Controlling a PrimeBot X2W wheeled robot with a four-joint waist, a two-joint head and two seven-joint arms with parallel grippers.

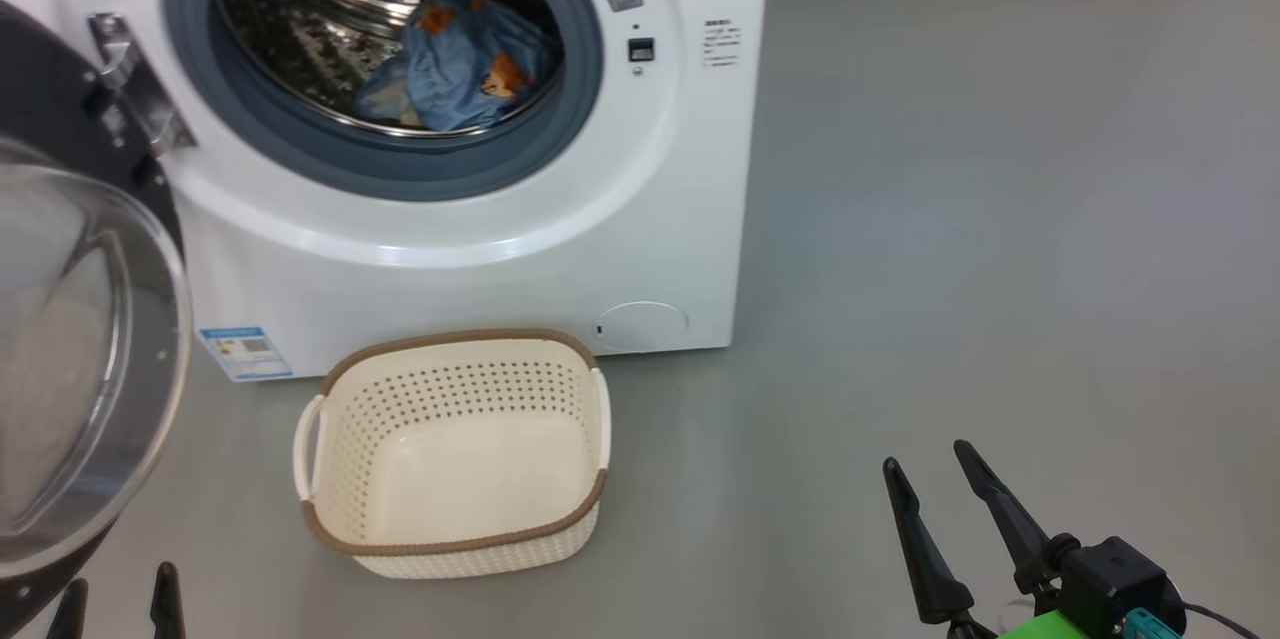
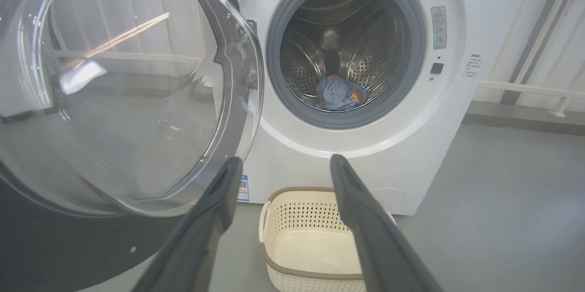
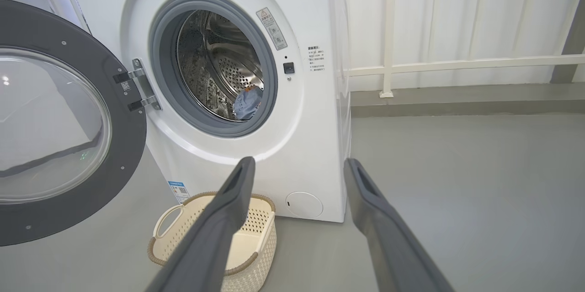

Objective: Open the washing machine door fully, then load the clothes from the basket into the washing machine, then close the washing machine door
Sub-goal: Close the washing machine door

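The white washing machine (image 1: pixel 640 219) stands with its round black-rimmed door (image 1: pixel 80 359) swung wide to the left. Blue clothes (image 1: pixel 465 64) with orange prints lie inside the steel drum, and the clothes (image 2: pixel 339 94) also appear in the left wrist view. The cream basket (image 1: pixel 455 519) sits on the floor in front of the machine with nothing in it. My left gripper (image 1: pixel 115 594) is at the bottom left, open, beside the door's glass bowl (image 2: pixel 114 86). My right gripper (image 1: pixel 930 464) hangs open over bare floor, right of the basket (image 3: pixel 256 237).
Grey floor (image 1: pixel 1000 219) stretches to the right of the machine. A white railing (image 3: pixel 457 63) and curtain stand behind it along the wall. The open door (image 3: pixel 68 146) juts out into the space on the left.
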